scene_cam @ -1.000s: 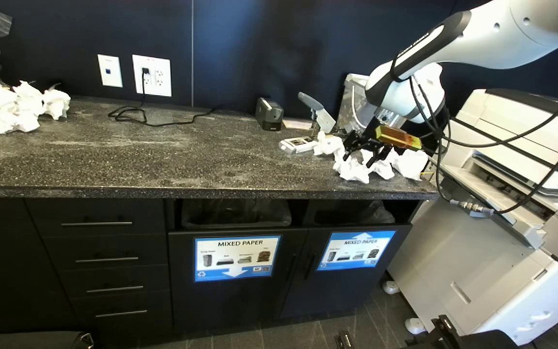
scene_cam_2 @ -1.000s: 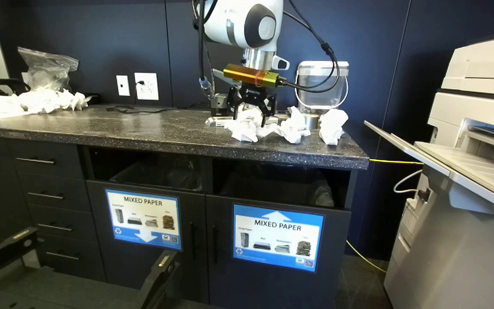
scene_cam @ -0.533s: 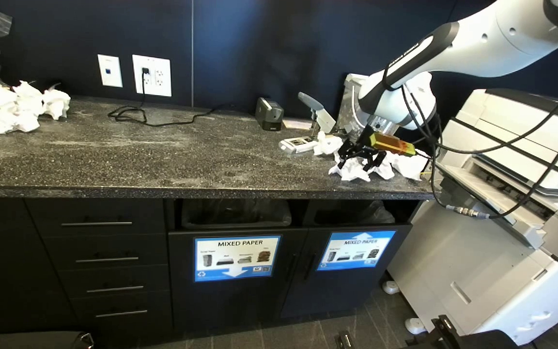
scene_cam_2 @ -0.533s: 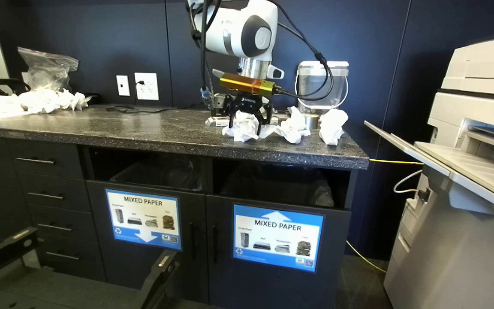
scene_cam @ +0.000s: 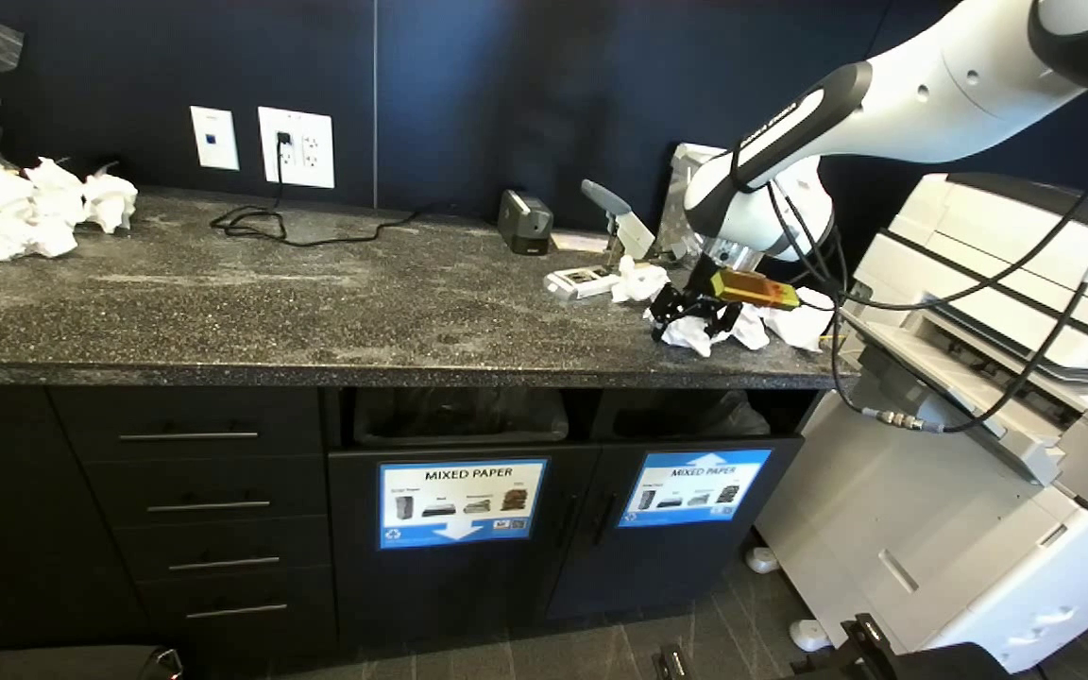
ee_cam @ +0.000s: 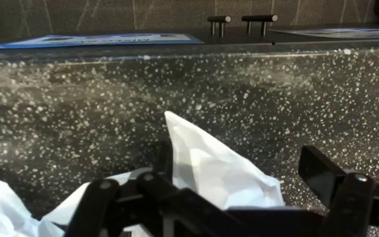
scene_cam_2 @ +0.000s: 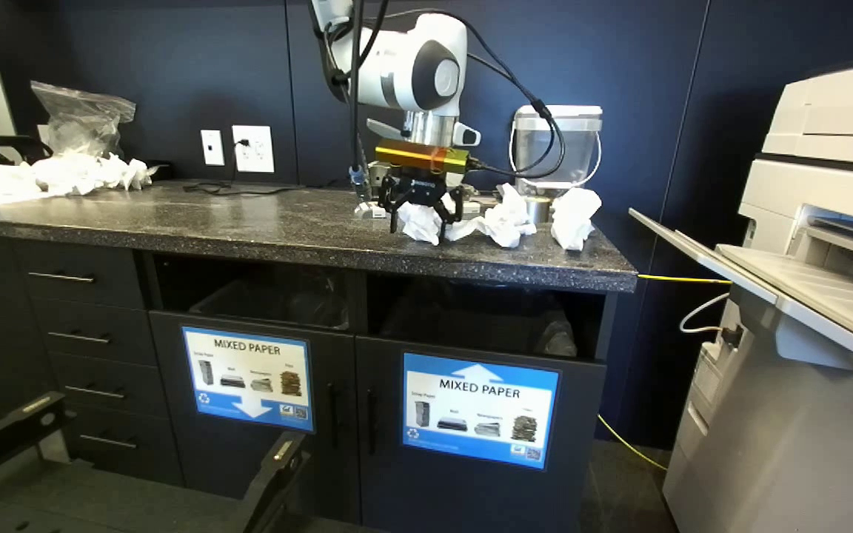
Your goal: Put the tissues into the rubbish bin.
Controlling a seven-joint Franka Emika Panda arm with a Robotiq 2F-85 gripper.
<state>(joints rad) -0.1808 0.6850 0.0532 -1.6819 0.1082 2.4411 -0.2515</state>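
White tissue lies under the hand, between parted fingers.

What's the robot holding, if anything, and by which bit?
Nothing yet: the jaws stand open with a crumpled tissue between them, a gap beside it in the wrist view.

tissues on counter | bins under counter | printer right of counter
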